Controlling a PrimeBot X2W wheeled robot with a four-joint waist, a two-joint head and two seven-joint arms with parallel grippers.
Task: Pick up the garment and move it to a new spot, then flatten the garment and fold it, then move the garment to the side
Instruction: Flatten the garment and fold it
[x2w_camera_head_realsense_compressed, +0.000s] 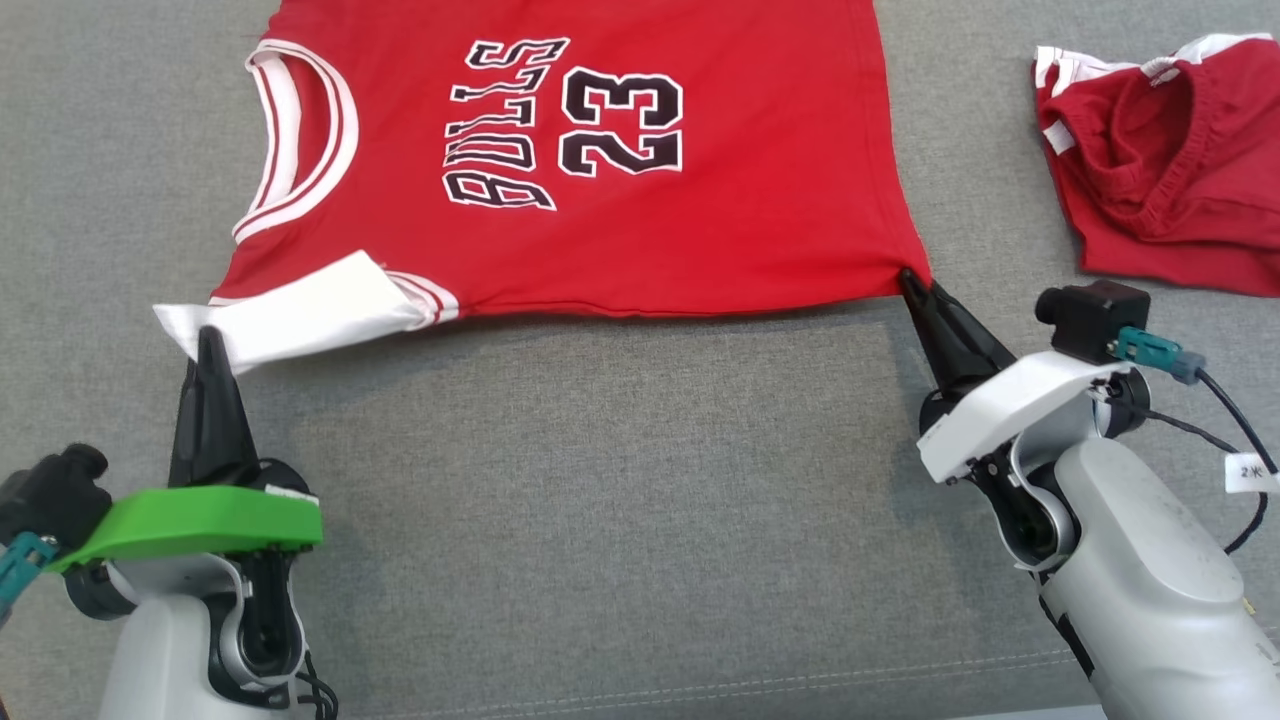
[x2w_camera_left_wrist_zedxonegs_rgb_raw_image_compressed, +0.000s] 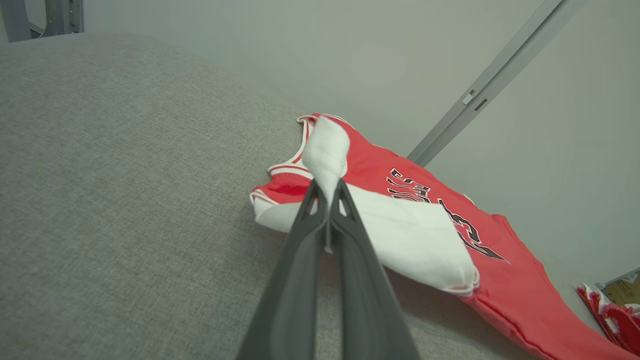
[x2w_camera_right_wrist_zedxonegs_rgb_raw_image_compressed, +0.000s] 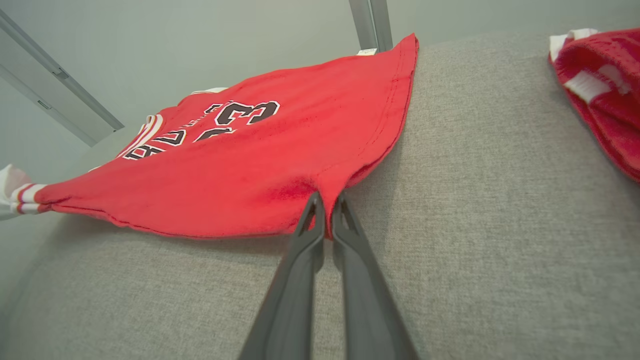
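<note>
Sideways on a grey cushion (x2w_camera_head_realsense_compressed: 600, 480) lies a red jersey (x2w_camera_head_realsense_compressed: 600, 200), its long axis running left to right, neckline toward the robot's left, hem toward its right. The left gripper (x2w_camera_head_realsense_compressed: 210, 338) is clamped on its white shoulder flap (x2w_camera_head_realsense_compressed: 300, 310); the right gripper (x2w_camera_head_realsense_compressed: 910, 280) pinches the near hem corner.

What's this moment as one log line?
left gripper: shut on jersey white flap | right gripper: shut on jersey hem corner | second red garment: apart, right
</note>
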